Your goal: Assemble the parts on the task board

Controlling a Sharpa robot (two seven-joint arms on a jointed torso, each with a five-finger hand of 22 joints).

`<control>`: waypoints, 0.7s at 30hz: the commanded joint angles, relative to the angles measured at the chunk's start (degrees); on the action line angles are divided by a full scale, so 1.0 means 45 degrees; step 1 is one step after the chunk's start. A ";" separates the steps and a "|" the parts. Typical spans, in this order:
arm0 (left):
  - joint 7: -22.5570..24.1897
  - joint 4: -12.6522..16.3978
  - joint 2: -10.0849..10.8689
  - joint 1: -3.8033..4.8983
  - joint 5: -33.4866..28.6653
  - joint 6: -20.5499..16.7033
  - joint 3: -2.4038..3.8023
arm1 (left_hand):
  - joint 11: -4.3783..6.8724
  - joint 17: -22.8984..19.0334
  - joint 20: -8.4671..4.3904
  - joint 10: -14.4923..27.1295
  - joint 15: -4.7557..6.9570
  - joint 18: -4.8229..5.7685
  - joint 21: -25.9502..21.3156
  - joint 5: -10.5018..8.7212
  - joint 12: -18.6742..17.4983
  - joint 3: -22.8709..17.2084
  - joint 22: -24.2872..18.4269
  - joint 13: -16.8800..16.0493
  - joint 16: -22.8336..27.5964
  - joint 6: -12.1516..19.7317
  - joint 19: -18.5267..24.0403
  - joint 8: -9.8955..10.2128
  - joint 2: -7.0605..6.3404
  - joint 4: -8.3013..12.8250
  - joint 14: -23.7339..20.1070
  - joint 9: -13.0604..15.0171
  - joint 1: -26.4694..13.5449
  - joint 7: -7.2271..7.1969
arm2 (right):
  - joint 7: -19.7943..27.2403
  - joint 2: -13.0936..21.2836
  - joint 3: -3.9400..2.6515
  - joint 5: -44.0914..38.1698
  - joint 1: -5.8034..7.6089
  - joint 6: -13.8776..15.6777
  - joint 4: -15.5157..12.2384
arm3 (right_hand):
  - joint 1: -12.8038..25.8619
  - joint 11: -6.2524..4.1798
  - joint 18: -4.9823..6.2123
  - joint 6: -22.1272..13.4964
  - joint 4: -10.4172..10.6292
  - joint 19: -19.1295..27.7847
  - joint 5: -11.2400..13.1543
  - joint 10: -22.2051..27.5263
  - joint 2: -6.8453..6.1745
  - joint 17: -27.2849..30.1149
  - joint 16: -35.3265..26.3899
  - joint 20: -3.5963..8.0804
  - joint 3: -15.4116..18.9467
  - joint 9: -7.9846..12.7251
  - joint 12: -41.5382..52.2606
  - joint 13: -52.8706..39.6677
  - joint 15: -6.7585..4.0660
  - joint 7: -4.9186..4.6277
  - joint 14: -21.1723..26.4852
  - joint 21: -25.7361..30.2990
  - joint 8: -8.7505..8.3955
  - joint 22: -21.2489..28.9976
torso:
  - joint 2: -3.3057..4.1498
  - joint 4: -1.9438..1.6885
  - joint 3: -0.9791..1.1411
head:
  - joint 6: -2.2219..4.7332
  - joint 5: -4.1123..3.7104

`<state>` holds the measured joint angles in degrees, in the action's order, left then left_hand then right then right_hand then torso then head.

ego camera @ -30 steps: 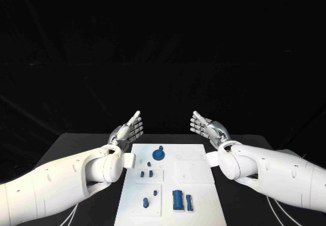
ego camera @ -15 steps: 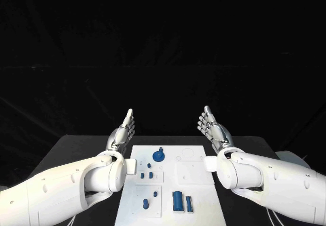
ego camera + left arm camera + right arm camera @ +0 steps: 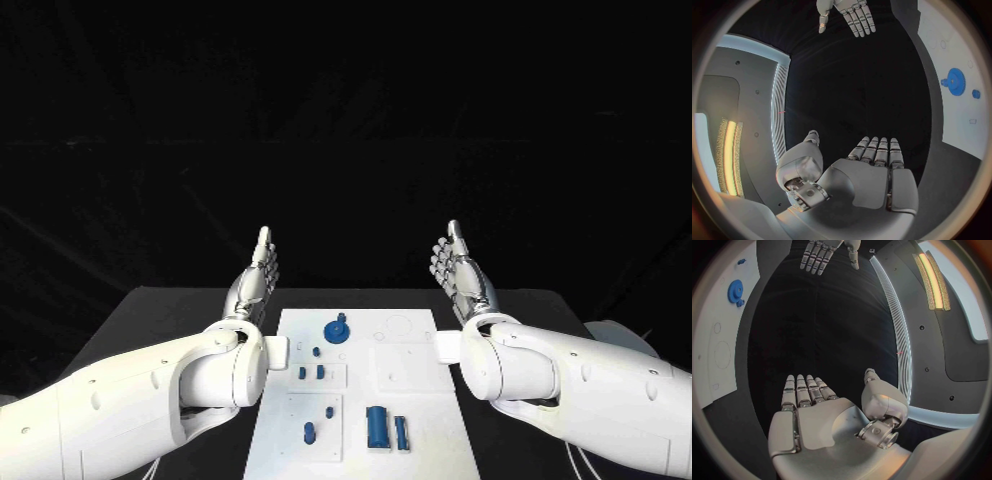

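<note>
The white task board (image 3: 426, 445) lies in the middle of the black table. On it are a blue gear (image 3: 336, 329), two small blue pegs (image 3: 310, 372), two small blue ovals (image 3: 319, 422) and two upright blue blocks (image 3: 385, 427). My left hand (image 3: 253, 283) is raised above the table just left of the board, fingers straight and together, holding nothing. My right hand (image 3: 462, 274) is raised opposite it on the right, flat and empty too. The left wrist view shows my left hand (image 3: 870, 172), the right hand (image 3: 848, 15) and the gear (image 3: 954, 81). The right wrist view shows my right hand (image 3: 814, 412) and the gear (image 3: 736, 291).
The black table (image 3: 159, 310) runs out on both sides of the board. My white forearms (image 3: 144, 390) lie along the board's left and right edges.
Both hands have turned from slightly curled to upright with straight fingers. The parts on the board have not moved.
</note>
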<state>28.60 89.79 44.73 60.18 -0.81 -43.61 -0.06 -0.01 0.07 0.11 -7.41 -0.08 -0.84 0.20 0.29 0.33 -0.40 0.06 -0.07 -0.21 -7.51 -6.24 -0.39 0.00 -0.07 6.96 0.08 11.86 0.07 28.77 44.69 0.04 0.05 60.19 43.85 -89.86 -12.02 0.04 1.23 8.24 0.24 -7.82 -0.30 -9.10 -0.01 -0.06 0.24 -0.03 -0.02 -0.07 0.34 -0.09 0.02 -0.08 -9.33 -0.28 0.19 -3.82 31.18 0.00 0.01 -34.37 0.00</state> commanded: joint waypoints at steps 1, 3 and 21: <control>0.0265 0.0036 -0.0009 -0.0003 0.0179 -0.0112 0.0014 | 0.0003 -0.0015 -0.0024 0.0556 0.0017 0.0186 -0.0045 -0.0064 -0.0074 0.0089 -0.0014 0.0016 0.0047 0.0544 0.0476 0.0086 0.0000 0.0015 -0.0490 -0.0017 -0.0854 -0.0016 | 0.0227 -0.0001 -0.0009 -0.0011 -0.0006 0.0060 -0.0020 | 0.0886 -0.0009 -0.0273 -0.0603 -0.0052 0.0562 0.0066 0.0665 0.0003 0.0014 -0.0054 0.0006 0.0004 0.0015 -0.0076 0.0020 -0.0005 0.0017 0.0687 0.0063 -0.0042 0.0848 | 0.0000 0.0000 -0.0001 | -0.0001 0.0000; 0.0265 0.0036 -0.0009 -0.0003 0.0179 -0.0112 0.0014 | 0.0003 -0.0015 -0.0024 0.0586 0.0017 0.0186 -0.0045 -0.0064 -0.0074 0.0089 -0.0014 0.0016 0.0047 0.0611 0.1387 0.0086 0.0000 0.0015 -0.0554 -0.0017 -0.0977 -0.0016 | 0.0227 -0.0001 -0.0009 -0.0011 -0.0006 0.0060 -0.0020 | 0.0985 -0.0009 -0.0273 -0.0661 -0.0052 0.0617 0.0066 0.0743 0.0003 0.0014 -0.0054 0.0006 0.0004 0.0015 -0.0076 0.0020 -0.0005 0.0017 0.0747 0.0063 -0.0042 0.0848 | 0.0000 0.0000 -0.0001 | -0.0001 0.0000; 0.0265 0.0036 -0.0009 -0.0003 0.0179 -0.0112 0.0014 | 0.0003 -0.0015 -0.0024 0.1647 0.0017 0.0186 -0.0045 -0.0064 -0.0074 0.0089 -0.0014 0.0016 0.0047 0.1670 0.1387 0.0086 0.0000 0.0015 -0.1546 -0.0017 -0.2635 -0.0016 | 0.0227 -0.0001 -0.0009 -0.0011 -0.0006 0.0060 -0.0020 | 0.2672 -0.0009 -0.0273 -0.1832 -0.0052 0.1738 0.0066 0.2023 0.0003 0.0014 -0.0054 0.0006 0.0004 0.0015 -0.0076 0.0020 -0.0005 0.0017 0.2072 0.0063 -0.0042 0.0848 | 0.0000 0.0000 -0.0001 | -0.0001 0.0000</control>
<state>28.79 89.81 44.74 60.17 -0.65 -43.96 -0.06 -0.01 0.08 0.00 -0.28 -0.01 -0.84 0.21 0.30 0.33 -0.41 0.08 -0.09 -0.21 -0.29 -0.22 -0.39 0.00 -0.07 0.32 0.05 0.43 -0.02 28.95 44.69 0.04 0.28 60.18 44.23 -89.88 -0.32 -0.04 0.33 0.21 0.24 -0.28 -0.30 -0.27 -0.02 -0.09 0.25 0.01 -0.01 -0.10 0.35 -0.05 -0.01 0.01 -0.29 -0.29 0.19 -0.05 31.18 0.00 0.00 -34.37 0.00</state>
